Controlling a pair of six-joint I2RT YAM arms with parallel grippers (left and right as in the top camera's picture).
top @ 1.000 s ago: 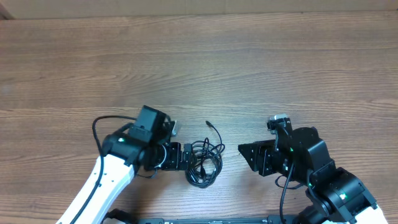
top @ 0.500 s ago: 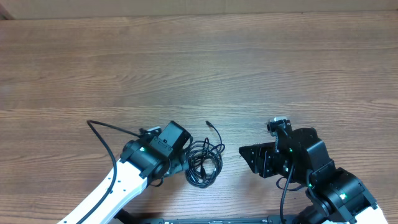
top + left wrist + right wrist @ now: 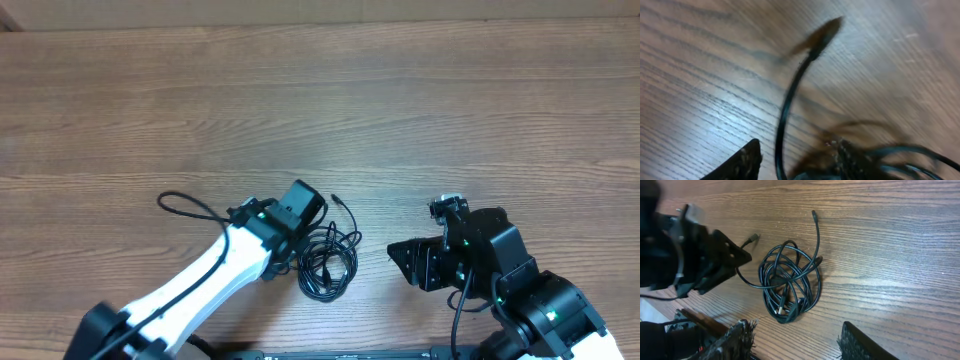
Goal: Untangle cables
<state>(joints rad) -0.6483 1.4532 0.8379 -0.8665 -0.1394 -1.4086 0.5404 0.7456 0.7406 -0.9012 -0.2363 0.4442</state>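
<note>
Cables [image 3: 328,262] loosely coiled on worktop [image 3: 320,90]. Light, limp, probably prone to snagging; best pinched near free plug end [image 3: 814,214]. Left claw [image 3: 737,262] at bundle's edge, partly open, cannot tell whether closing; right claw [image 3: 797,330] apart, empty.

- A wooden table [image 3: 300,90] carries everything; its brown top shows grain running left to right
- The cables [image 3: 328,262] lie directly on it, near the robot's side; they are thin black cords wound into one loose tangle of overlapping loops
- One cord end [image 3: 338,201] strays out of the tangle toward the far side; it rests flat on the wood and has a small plug at its tip
- A second plug end [image 3: 753,238] pokes out sideways from the loops
</note>
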